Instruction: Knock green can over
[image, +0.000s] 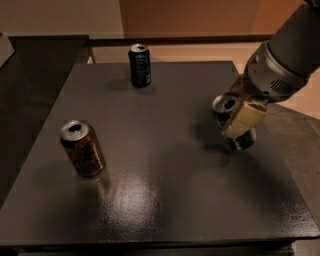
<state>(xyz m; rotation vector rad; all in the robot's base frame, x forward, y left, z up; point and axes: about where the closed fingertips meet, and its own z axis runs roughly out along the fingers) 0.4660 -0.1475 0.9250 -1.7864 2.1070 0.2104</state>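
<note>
The pincer (236, 124), at the right side of the desk (165, 165), grips the green can (225, 104), which tilts top-leftward. The tipping step seems under way. Next it should lean the can lower, then release so it lies flat.
</note>
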